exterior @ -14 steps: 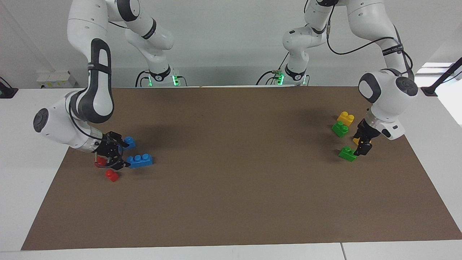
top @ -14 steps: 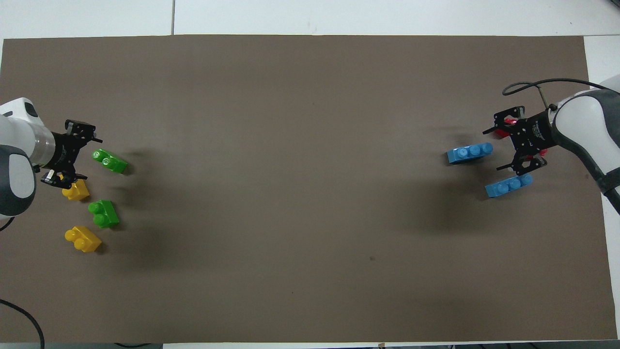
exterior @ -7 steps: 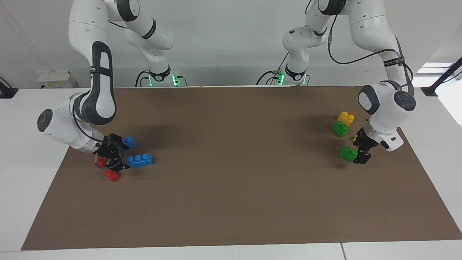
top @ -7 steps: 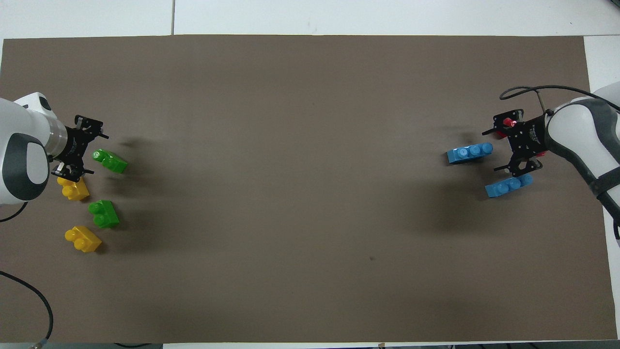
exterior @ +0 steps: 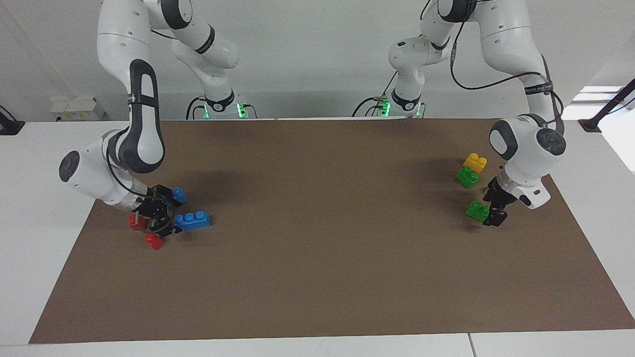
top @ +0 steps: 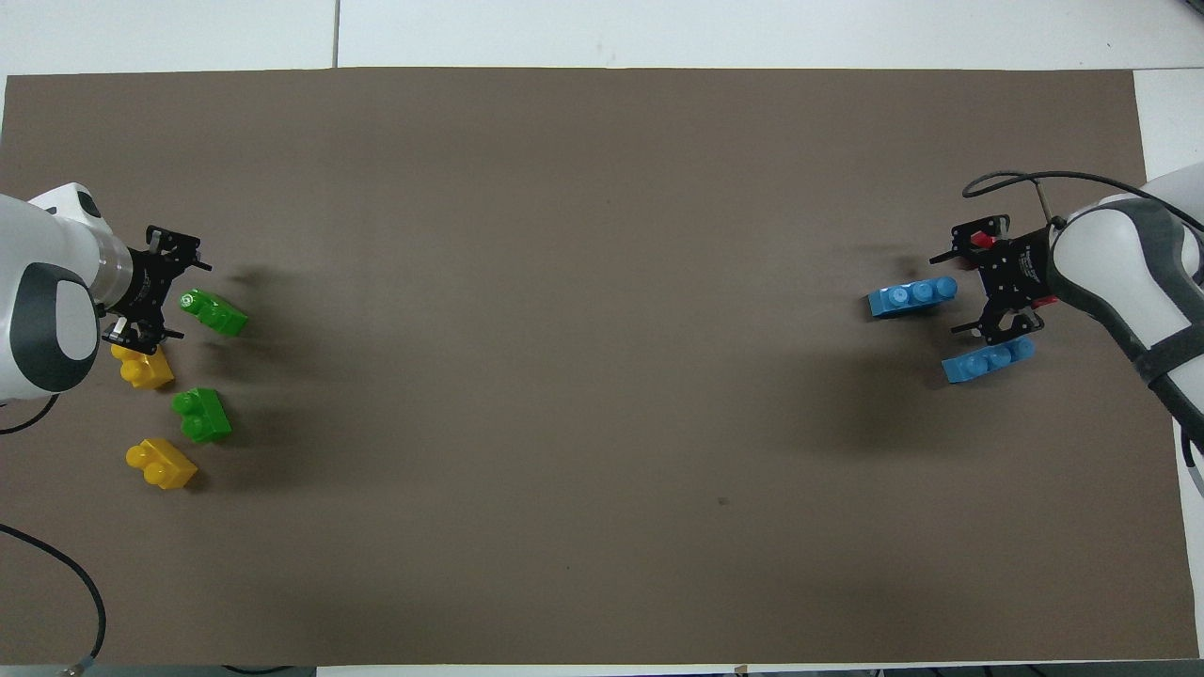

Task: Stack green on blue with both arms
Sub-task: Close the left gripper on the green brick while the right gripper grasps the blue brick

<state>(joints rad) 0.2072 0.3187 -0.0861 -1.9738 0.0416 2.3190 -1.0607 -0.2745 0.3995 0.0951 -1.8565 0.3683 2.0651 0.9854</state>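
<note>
Both pincers are set low beside their bricks, jaws spread, with nothing yet gripped.

Facing view: the left pincer [exterior: 495,210] is seen just beside the small green two-stud plastic brick [exterior: 477,210], the one lying farther from the robots than its green twin [exterior: 467,176], on the brown worktop [exterior: 317,277]; its jaws are parted and empty. The right pincer [exterior: 159,217], likewise spread and empty, is placed against the end of the long blue three-stud plastic brick [exterior: 192,220], with small red one-stud bricks [exterior: 154,241] close by.

Overhead view: the left pincer [top: 155,296] is shown beside that green brick [top: 214,313], and the right pincer [top: 999,291] between the two blue bricks [top: 912,296]. The reaching step is judged to be in hand; next, each pincer would have to be closed around its brick.
</note>
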